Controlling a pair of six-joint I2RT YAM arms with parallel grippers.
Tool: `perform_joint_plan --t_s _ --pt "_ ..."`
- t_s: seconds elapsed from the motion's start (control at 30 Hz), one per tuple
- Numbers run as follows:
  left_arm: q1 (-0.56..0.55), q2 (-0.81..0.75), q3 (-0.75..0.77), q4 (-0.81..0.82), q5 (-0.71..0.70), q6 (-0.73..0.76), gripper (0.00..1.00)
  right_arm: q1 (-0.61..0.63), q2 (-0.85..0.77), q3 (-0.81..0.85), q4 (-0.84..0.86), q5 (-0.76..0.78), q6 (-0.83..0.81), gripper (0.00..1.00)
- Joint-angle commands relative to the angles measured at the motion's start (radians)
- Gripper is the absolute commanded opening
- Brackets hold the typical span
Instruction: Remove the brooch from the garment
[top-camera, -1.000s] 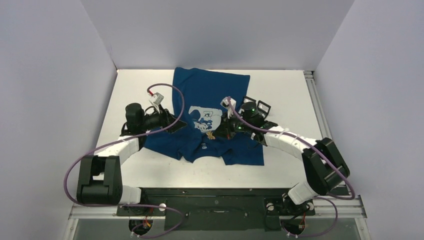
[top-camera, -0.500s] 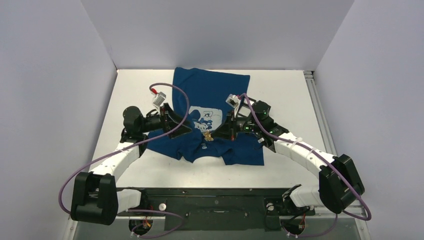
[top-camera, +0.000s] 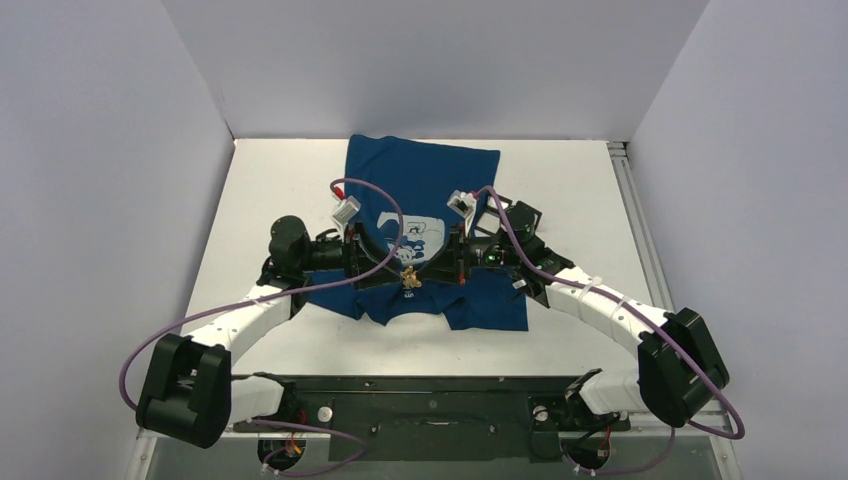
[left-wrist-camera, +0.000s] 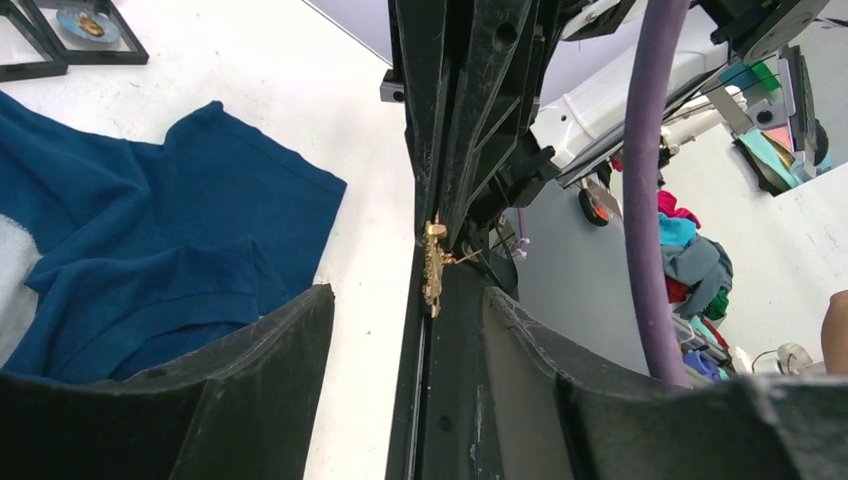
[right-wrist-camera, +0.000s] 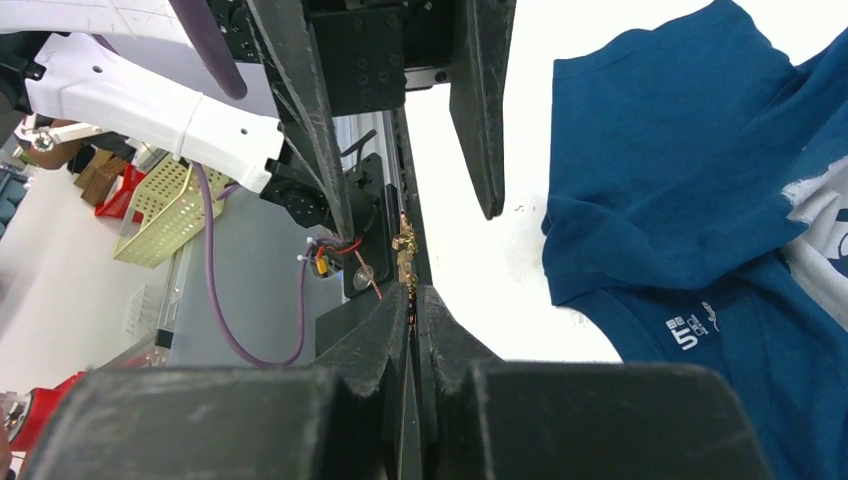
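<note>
Right end effector (right-wrist-camera: 412, 296) pinched tight on the gold brooch (right-wrist-camera: 405, 246), which is held clear of the blue garment (top-camera: 420, 175), above its near hem on the bench (top-camera: 270, 190). Left end effector (left-wrist-camera: 405, 297), spread wide, has closed in from the left sleeve and now straddles the brooch.

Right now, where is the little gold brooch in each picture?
Top external: brooch in the middle of the picture, over the near part of the T-shirt.
Left wrist: brooch at the centre; T-shirt on the left.
Right wrist: brooch at the centre, just above the shut right gripper; T-shirt on the right.
Shared landmark: the dark blue T-shirt.
</note>
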Motion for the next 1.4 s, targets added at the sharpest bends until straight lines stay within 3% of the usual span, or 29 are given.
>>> perform_joint_plan --t_s 0.0,0.5,0.9,1.13,1.2,1.3,1.37 --pt "-0.017 0.012 0.003 -0.022 0.015 0.052 0.5 0.008 -0.023 0.005 0.092 -0.023 0.017 0.0" --pt "-0.044 0.037 0.023 -0.059 0.008 0.085 0.23 0.023 0.002 -0.004 0.1 0.001 0.022 0.0" --pt "-0.046 0.043 0.002 0.059 0.028 0.005 0.22 0.025 0.01 -0.006 0.089 0.01 0.01 0.0" --pt "-0.047 0.046 -0.018 0.158 0.029 -0.083 0.0 0.028 0.009 0.008 0.032 0.043 -0.042 0.0" --pt "-0.046 0.049 -0.02 0.163 0.027 -0.094 0.0 0.028 0.007 0.023 -0.031 0.054 -0.072 0.06" --pt "-0.044 0.051 -0.021 0.137 0.017 -0.092 0.0 0.021 -0.003 0.03 -0.049 0.062 -0.081 0.24" --pt "-0.039 0.055 -0.005 0.061 0.005 -0.063 0.0 0.016 -0.012 0.025 -0.031 0.059 -0.07 0.29"
